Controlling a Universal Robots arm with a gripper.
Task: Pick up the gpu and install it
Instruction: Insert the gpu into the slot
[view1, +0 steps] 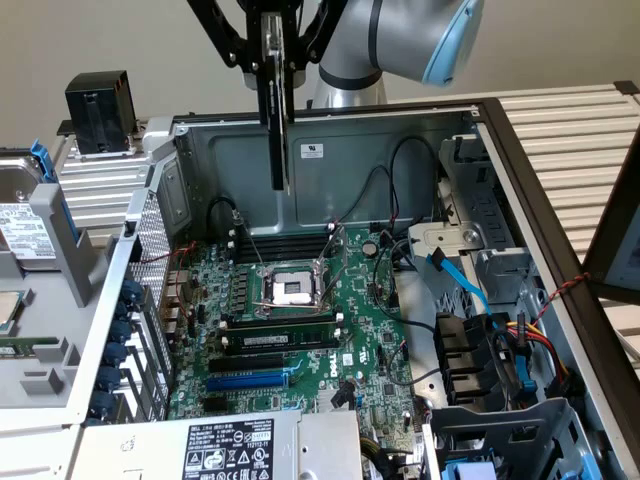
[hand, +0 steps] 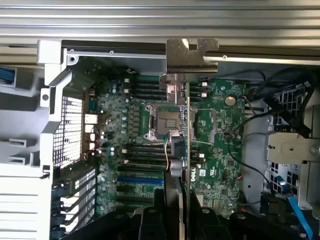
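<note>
My gripper (view1: 272, 58) is shut on the gpu (view1: 274, 110), which hangs edge-on, upright, above the open computer case, over its far wall. In the wrist view the gpu (hand: 176, 150) is a thin edge running out from between my fingers (hand: 150, 220), with its silver end bracket (hand: 190, 52) at the far end, over the case rim. Below it lies the green motherboard (view1: 300, 330) with the CPU socket (view1: 293, 290) and a blue expansion slot (view1: 247, 380); the blue expansion slot (hand: 140, 179) sits just beside the card's edge in the wrist view.
The case walls (view1: 400, 160) ring the board. Cables and a drive cage (view1: 500, 340) crowd the exterior view's right. A power supply (view1: 230, 445) sits at the near edge. A hard drive (view1: 20, 225) and a black block (view1: 100, 110) stand at the exterior view's left.
</note>
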